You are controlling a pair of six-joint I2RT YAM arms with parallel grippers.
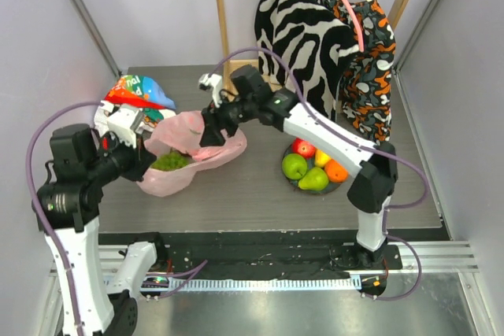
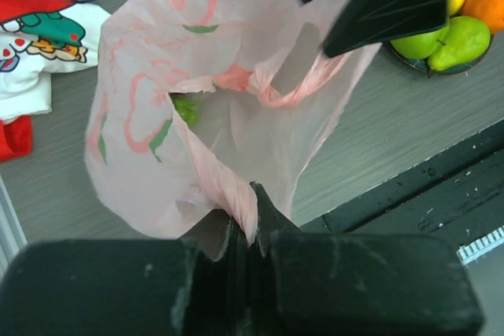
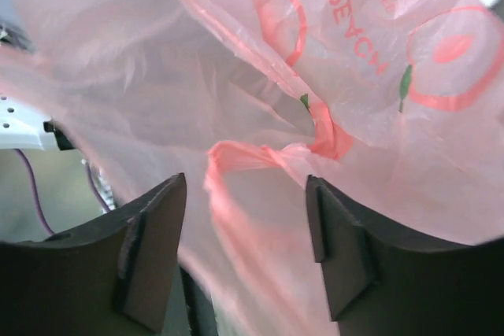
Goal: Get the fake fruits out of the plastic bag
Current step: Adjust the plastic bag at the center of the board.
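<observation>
The pink plastic bag [image 1: 197, 151] lies left of centre, its mouth held open. My left gripper [image 1: 148, 156] is shut on the bag's near rim, as the left wrist view shows [image 2: 250, 208]. My right gripper [image 1: 211, 130] is open above the bag's far side, and a twisted pink handle [image 3: 236, 164] hangs between its fingers. A green grape bunch [image 1: 172, 161] shows inside the bag, also in the left wrist view [image 2: 186, 109]. A red apple [image 1: 303, 147], green apple [image 1: 294, 166], green pear [image 1: 314, 180], orange [image 1: 336, 171] and yellow piece [image 1: 321, 158] sit in a bowl [image 1: 287, 153] to the right.
Cartoon-printed clothes lie behind the pink bag at the left. Patterned clothes [image 1: 323, 37] hang from a wooden rack [image 1: 220, 21] at the back. The black rail [image 1: 260, 253] runs along the table's near edge.
</observation>
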